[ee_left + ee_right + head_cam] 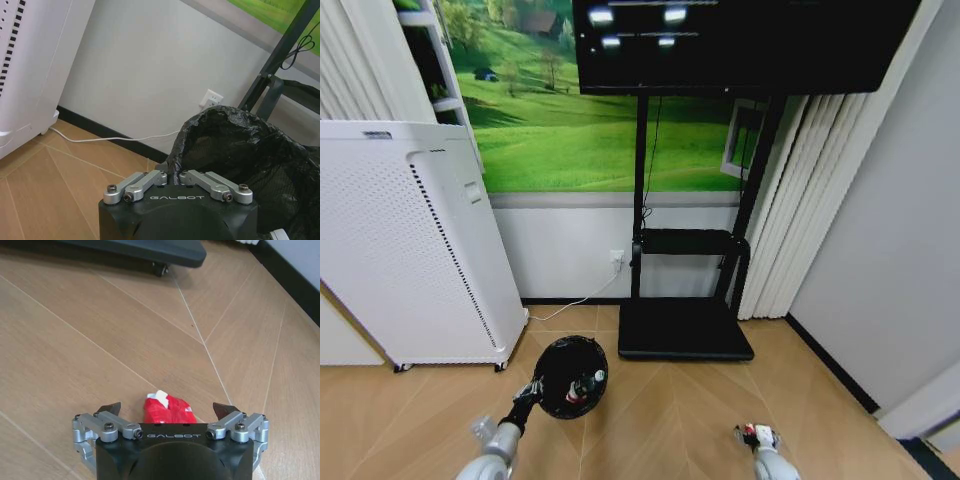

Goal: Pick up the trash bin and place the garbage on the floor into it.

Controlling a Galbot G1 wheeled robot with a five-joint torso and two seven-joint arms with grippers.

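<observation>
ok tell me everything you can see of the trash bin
The trash bin is small, round and black, lined with a crinkled black plastic bag folded over its rim. It is tilted, near the white appliance and the TV stand's base. The left gripper is shut on its near rim. Inside lie a small bottle and something red.

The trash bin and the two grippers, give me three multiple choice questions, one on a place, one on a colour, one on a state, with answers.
1. Where does the left gripper grip the trash bin?
A. on its rim
B. under its base
C. nowhere; the bin stands apart

2. What colour is the wad between the right gripper's fingers?
A. blue
B. red and white
C. yellow

3. How do the right gripper's fingers stand?
A. clamped on the wad
B. spread open on either side of the wad
C. shut on nothing

Answers: 1 A, the left wrist view shows fingers pinched on the bagged rim. 2 B, the right wrist view shows it. 3 B, gaps show on both sides.
</observation>
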